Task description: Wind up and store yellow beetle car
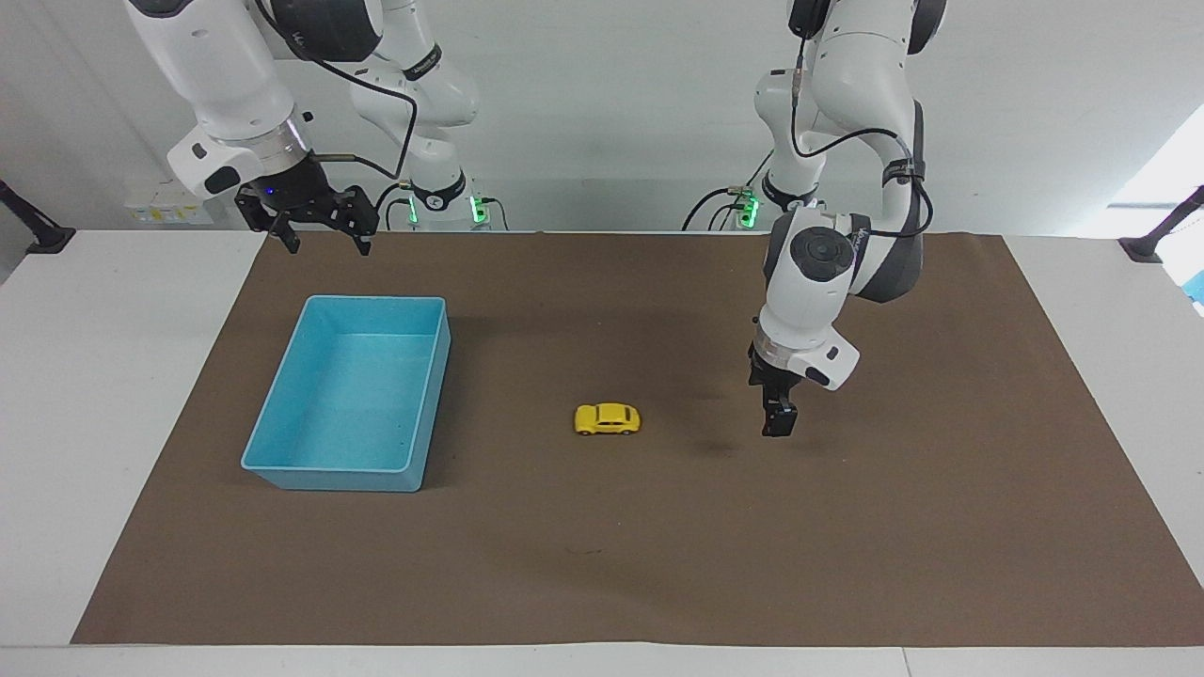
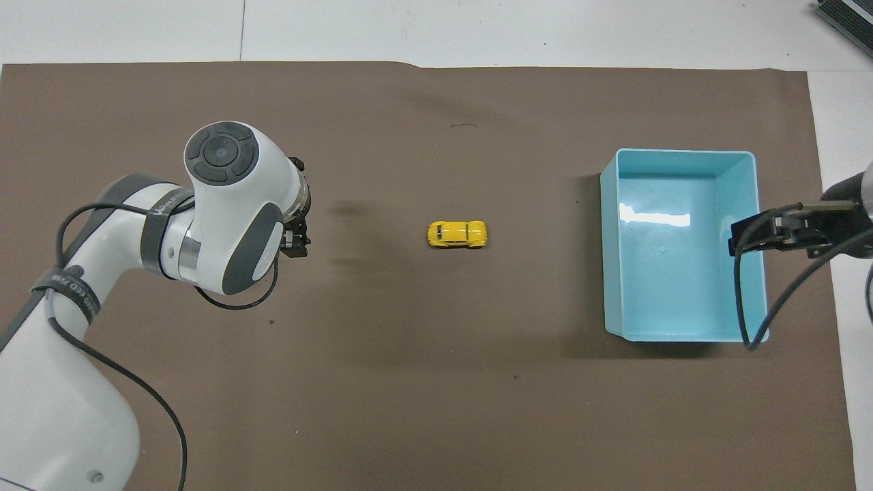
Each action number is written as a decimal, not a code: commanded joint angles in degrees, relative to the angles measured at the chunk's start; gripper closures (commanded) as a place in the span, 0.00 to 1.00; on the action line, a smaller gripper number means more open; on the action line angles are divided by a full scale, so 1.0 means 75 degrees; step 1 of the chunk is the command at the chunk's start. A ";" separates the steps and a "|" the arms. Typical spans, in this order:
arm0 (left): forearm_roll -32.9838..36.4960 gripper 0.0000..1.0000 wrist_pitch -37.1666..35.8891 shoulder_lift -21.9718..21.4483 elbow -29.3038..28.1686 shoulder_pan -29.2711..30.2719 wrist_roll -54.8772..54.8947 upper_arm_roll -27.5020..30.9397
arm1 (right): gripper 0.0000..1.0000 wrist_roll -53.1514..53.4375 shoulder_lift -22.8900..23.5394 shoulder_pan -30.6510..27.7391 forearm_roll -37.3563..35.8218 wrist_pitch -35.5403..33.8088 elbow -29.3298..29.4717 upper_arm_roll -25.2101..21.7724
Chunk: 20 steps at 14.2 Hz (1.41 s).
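Nearest the robots, your right gripper [image 1: 319, 230] waits raised over the blue tray's [image 1: 273, 412] near edge, fingers spread, holding nothing; the overhead view cuts most of it off. Farther out, the yellow beetle car [image 1: 608, 419] sits alone on the brown mat [image 1: 602, 564], between tray and left gripper [image 1: 779, 425]. That gripper hangs over the mat, empty; its fingers are spread wide.

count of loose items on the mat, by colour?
Yellow: 1, car
Blue: 1, tray
Total: 2
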 commanded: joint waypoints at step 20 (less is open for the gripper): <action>-0.0001 0.00 -0.0779 -0.1419 0.0837 0.0831 0.4716 -0.0028 | 0.00 -0.0239 -0.0077 -0.0103 0.0146 -0.0072 -0.0092 0.0045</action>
